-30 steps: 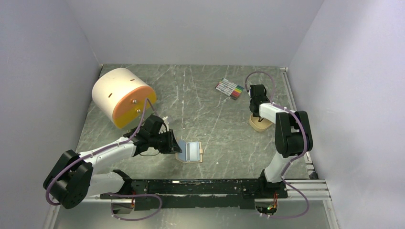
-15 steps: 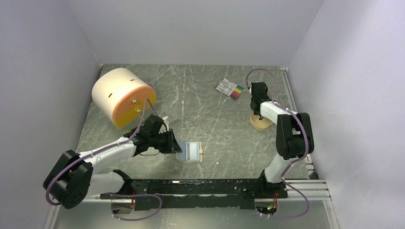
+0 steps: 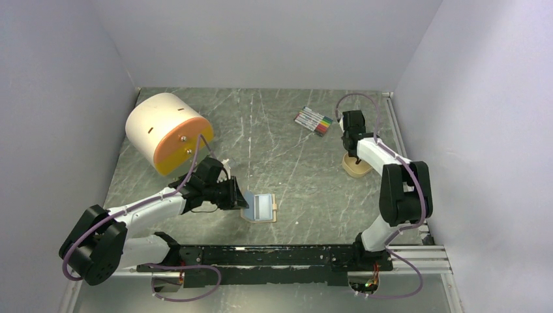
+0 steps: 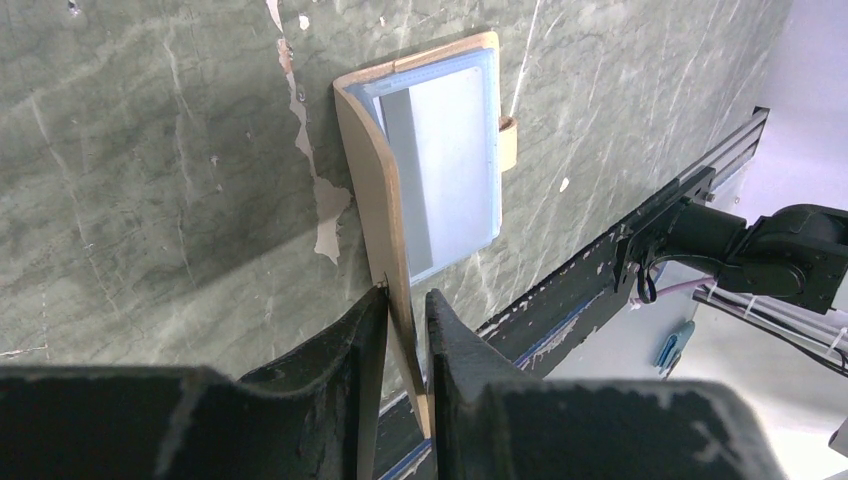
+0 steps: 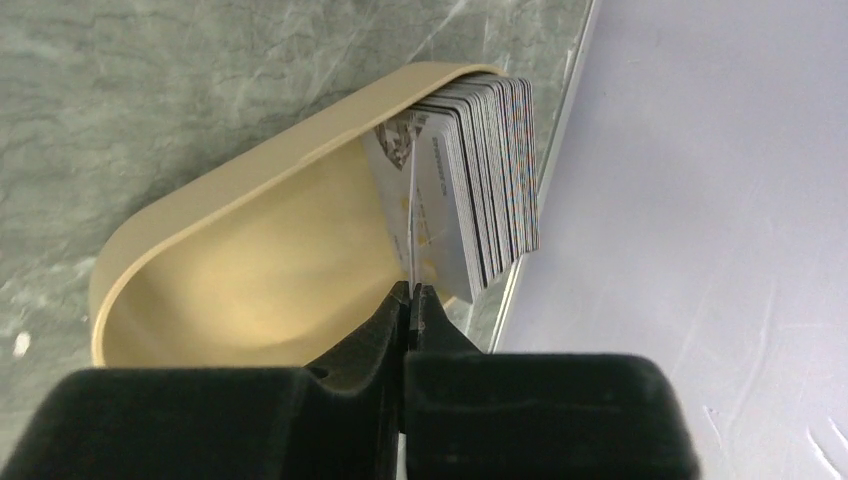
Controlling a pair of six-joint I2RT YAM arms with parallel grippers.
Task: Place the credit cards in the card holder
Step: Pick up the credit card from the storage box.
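The tan card holder lies open on the table near the front, its pale blue-clear sleeves facing up. My left gripper is part open around the card holder's raised tan flap and holds it upright. The credit cards stand on edge as a stack in a tan open-topped tray at the right. My right gripper is shut on the nearest single card of the stack, just above the tray.
A large white and orange cylinder lies at the back left. A bundle of coloured marker pens lies at the back, left of the right arm. A metal rail runs along the table's right edge. A black bar crosses the front.
The right arm has shifted slightly toward the back right over the tray. The left arm and the card holder have not moved.
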